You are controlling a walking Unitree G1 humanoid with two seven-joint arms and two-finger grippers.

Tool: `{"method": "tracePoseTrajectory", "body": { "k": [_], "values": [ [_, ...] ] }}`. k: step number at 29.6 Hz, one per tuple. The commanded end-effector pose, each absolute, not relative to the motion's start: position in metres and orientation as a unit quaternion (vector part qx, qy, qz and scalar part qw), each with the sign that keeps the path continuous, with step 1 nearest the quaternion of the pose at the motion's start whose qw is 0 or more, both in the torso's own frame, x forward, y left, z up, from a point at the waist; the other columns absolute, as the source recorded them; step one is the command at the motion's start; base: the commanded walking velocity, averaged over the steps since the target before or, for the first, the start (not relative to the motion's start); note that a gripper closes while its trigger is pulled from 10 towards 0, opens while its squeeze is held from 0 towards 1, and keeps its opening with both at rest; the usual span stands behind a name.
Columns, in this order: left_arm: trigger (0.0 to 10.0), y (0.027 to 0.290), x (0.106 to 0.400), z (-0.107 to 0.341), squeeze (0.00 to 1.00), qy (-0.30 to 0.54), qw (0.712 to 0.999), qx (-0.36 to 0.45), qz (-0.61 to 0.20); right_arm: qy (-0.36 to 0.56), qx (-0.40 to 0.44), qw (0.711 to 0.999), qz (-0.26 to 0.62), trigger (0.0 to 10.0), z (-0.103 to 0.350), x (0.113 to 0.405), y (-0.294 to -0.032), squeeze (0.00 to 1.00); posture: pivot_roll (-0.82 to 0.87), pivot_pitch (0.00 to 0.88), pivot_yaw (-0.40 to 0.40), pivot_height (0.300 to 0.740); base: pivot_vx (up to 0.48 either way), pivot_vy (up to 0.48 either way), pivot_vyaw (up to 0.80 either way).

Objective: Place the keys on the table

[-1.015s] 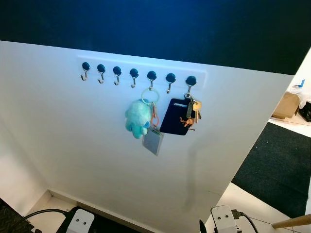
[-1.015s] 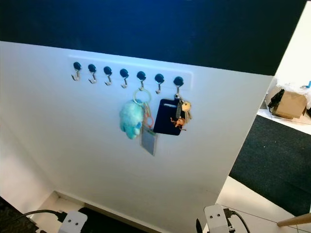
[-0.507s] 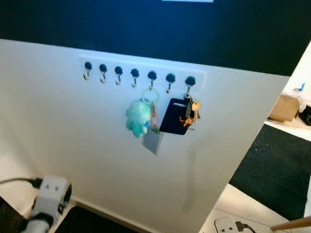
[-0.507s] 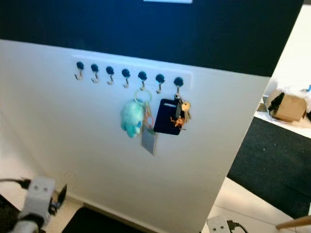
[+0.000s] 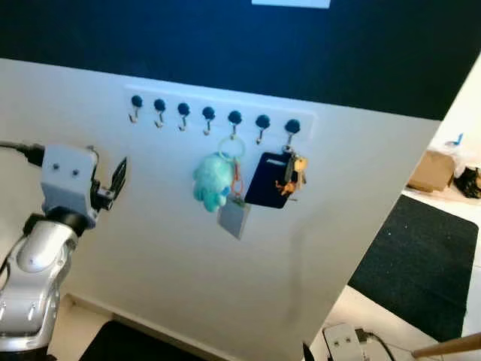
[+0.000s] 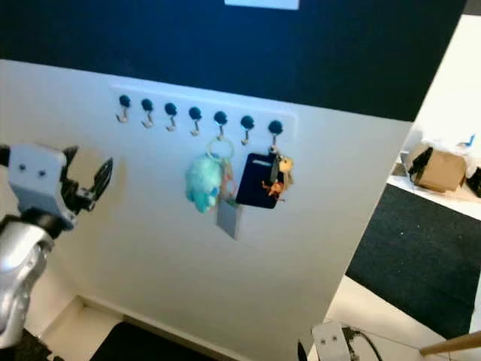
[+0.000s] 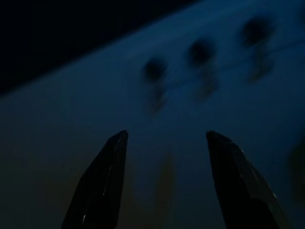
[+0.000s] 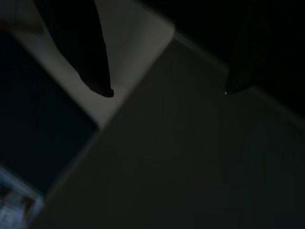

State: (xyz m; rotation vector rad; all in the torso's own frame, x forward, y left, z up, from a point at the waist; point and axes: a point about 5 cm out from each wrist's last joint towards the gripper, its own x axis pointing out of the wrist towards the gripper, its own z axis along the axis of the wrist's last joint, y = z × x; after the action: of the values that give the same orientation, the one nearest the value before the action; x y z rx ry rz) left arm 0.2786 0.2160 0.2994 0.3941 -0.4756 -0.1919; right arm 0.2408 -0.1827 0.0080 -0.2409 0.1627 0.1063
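The keys (image 5: pixel 295 173) dangle off the last hook (image 5: pixel 291 128) on the wall rack (image 5: pixel 218 114), beside a dark card holder (image 5: pixel 264 180); left gripper (image 7: pixel 164 179), fingers spread, lifts towards the hooks for the grab; right gripper (image 8: pixel 167 90) hangs low, spread too.

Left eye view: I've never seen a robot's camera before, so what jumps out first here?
A row of hooks runs along a white wall; from them hang a fluffy teal toy and, further right, a dark card holder with keys. The left gripper, fingers open, is raised left of them, clear of everything.
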Motion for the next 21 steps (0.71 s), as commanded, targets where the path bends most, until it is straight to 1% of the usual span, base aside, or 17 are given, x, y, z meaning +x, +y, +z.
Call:
{"method": "tracePoseTrajectory", "body": {
  "k": [1, 2, 3, 5, 6, 7, 8, 9, 11, 13, 18, 21],
  "values": [
    [10.0, 0.210, 0.278, 0.297, 0.00, -0.211, 0.948, 0.199, -0.127, 0.067, -0.116, 0.989, 0.058, 10.0, 0.013, 0.240, -0.180, 0.00, 0.07, 0.112, 0.014, 0.740, 0.000, 0.000, 0.00],
    [10.0, 0.206, 0.278, 0.299, 0.00, -0.208, 0.948, 0.191, -0.144, 0.055, -0.114, 0.990, 0.060, 10.0, 0.018, 0.242, -0.178, 0.00, 0.07, 0.113, 0.017, 0.740, 0.000, 0.000, 0.00],
    [10.0, 0.206, 0.278, 0.299, 0.00, -0.208, 0.948, 0.191, -0.144, 0.055, -0.114, 0.990, 0.060, 10.0, 0.018, 0.242, -0.178, 0.00, 0.07, 0.113, 0.017, 0.740, 0.000, 0.000, 0.00],
    [10.0, 0.191, 0.271, 0.307, 0.00, -0.203, 0.943, 0.159, -0.209, 0.022, -0.115, 0.989, 0.085, 10.0, 0.031, 0.241, -0.169, 0.00, 0.07, 0.114, 0.021, 0.740, 0.000, 0.000, 0.00],
    [10.0, 0.191, 0.271, 0.307, 0.00, -0.203, 0.943, 0.159, -0.209, 0.022, -0.115, 0.989, 0.085, 10.0, 0.031, 0.241, -0.169, 0.00, 0.07, 0.114, 0.021, 0.740, 0.000, 0.000, 0.00],
    [10.0, 0.178, 0.267, 0.309, 0.00, -0.194, 0.933, 0.160, -0.256, -0.003, -0.128, 0.985, 0.118, 10.0, 0.039, 0.237, -0.160, 0.00, 0.06, 0.114, 0.027, 0.740, 0.000, 0.000, 0.00],
    [10.0, 0.175, 0.266, 0.308, 0.00, -0.192, 0.931, 0.161, -0.265, -0.016, -0.139, 0.980, 0.140, 10.0, 0.043, 0.234, -0.154, 0.00, 0.06, 0.114, 0.027, 0.740, 0.000, 0.000, 0.00],
    [10.0, 0.175, 0.266, 0.308, 0.00, -0.192, 0.931, 0.161, -0.265, -0.016, -0.139, 0.980, 0.140, 10.0, 0.043, 0.234, -0.154, 0.00, 0.06, 0.114, 0.027, 0.740, 0.000, 0.000, 0.00],
    [10.0, 0.166, 0.273, 0.311, 0.00, -0.191, 0.937, 0.125, -0.265, -0.068, -0.156, 0.967, 0.191, 10.0, 0.062, 0.229, -0.136, 0.00, 0.06, 0.115, 0.029, 0.740, 0.000, 0.000, 0.00],
    [10.0, 0.162, 0.276, 0.314, 0.00, -0.192, 0.937, 0.113, -0.268, -0.085, -0.155, 0.964, 0.198, 10.0, 0.071, 0.229, -0.131, 0.00, 0.06, 0.114, 0.029, 0.740, 0.000, 0.000, 0.00],
    [10.0, 0.154, 0.283, 0.313, 0.00, -0.183, 0.938, 0.119, -0.268, -0.119, -0.140, 0.962, 0.201, 10.0, 0.091, 0.234, -0.121, 0.00, 0.06, 0.112, 0.034, 0.740, 0.000, 0.000, 0.00],
    [10.0, 0.148, 0.290, 0.303, 0.00, -0.145, 0.942, 0.128, -0.273, -0.169, -0.108, 0.958, 0.204, 10.0, 0.125, 0.240, -0.106, 0.00, 0.05, 0.110, 0.042, 0.740, 0.000, 0.000, 0.00]
  ]
}}
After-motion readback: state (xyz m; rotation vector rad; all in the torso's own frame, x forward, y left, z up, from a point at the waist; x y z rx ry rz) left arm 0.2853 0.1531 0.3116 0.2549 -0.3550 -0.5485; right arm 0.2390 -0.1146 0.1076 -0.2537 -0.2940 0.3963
